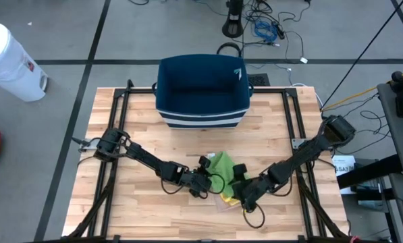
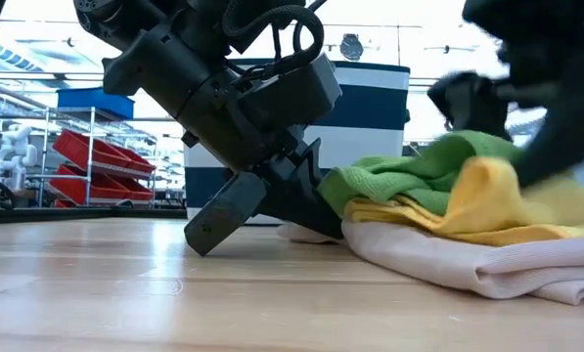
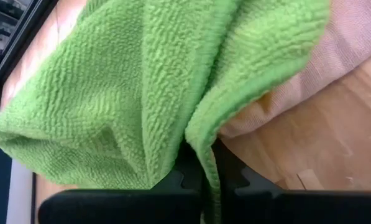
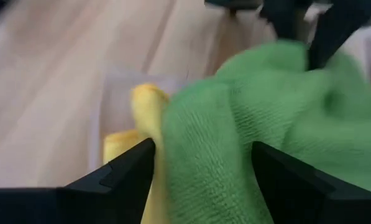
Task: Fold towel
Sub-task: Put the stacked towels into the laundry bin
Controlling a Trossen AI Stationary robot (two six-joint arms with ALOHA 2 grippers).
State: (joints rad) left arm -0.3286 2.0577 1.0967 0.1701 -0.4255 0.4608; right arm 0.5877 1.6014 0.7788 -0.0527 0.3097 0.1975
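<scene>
**Three towels in one pile, the green one gripped from one side**

Three cloths lie together near the front middle of the wooden table: the green towel is on top, a yellow towel is under it, and a pale pink towel is at the bottom, touching the wood. The left gripper is clenched on a folded edge of the green towel, and the cloth passes between its closed fingers. The right gripper has its jaws wide apart, and the green cloth bulges between them, with the yellow towel just beside; I judge it is not yet pinching. To do this step well, the right gripper should probably close only on the green layer, not on the yellow one. Both arms should then lift evenly. A dark blue bin stands behind the pile.
</scene>
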